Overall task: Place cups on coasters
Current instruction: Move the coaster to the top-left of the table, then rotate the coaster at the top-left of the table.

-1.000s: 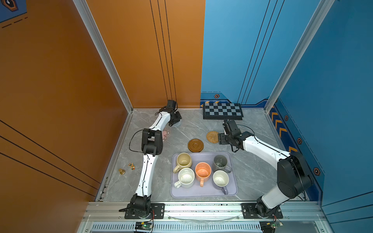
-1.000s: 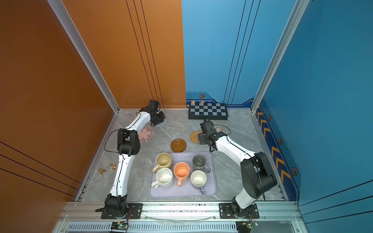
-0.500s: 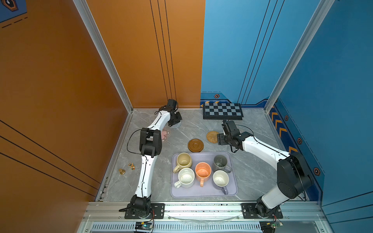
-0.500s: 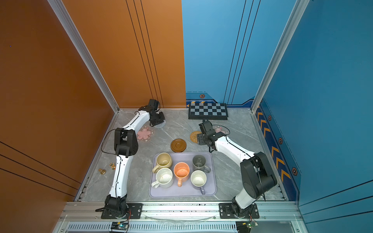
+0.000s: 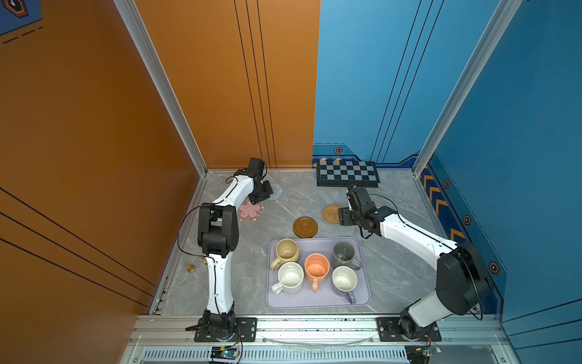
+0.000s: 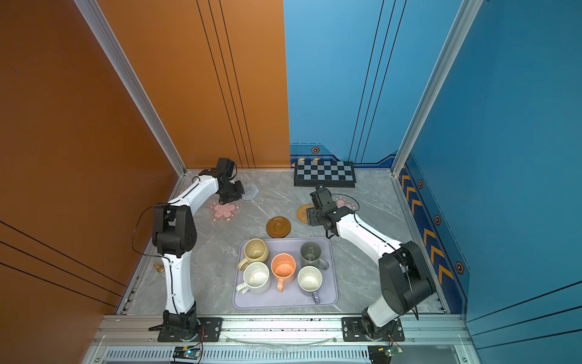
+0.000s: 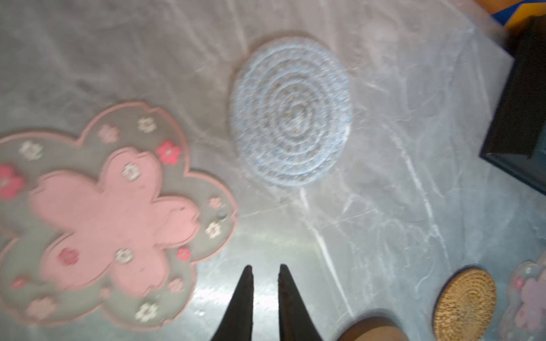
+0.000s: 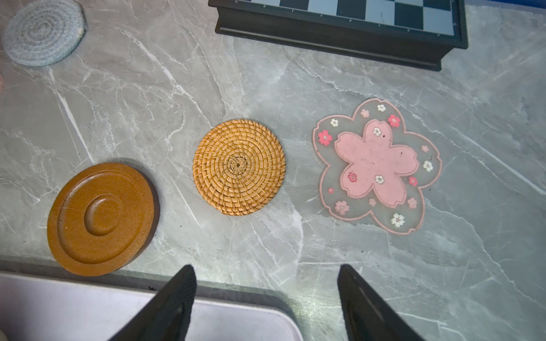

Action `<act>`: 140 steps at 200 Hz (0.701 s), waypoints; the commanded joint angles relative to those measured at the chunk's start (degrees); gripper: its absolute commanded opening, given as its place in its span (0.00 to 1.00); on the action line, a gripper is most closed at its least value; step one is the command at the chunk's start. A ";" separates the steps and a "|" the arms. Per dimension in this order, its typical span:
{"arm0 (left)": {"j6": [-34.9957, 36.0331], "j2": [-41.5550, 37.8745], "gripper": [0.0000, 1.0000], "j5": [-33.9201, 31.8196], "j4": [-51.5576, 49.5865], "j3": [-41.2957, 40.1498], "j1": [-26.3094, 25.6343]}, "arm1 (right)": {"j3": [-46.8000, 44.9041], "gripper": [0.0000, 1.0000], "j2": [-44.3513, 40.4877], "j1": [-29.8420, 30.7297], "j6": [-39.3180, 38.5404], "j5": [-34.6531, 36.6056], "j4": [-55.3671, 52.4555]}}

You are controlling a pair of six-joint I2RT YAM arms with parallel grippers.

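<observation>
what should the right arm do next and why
Probably swing the right arm toward the tray and lower it onto the grey mug, which looks nearest to it. Its jaws are open and empty, all five mugs sit on the tray, and the woven coaster just ahead of the jaws is bare.

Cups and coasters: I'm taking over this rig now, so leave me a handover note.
Left pincer shut, empty, by the grey spiral round coaster and one pink flower-shaped coaster.
Right pincer open, empty, near the tan woven rattan coaster.
On the lavender rectangular tray, upright: rounded beige mug, white speckled mug, orange mug, tall grey mug, lavender mug.
Also bare: brown ringed disc coaster, second pink flower-shaped coaster.
Done: nothing. Left: all five cups.
</observation>
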 commanded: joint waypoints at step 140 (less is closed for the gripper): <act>0.07 1.65 0.25 -11.04 -1.99 -8.09 14.18 | -2.93 0.78 -4.36 1.92 0.95 1.28 -0.70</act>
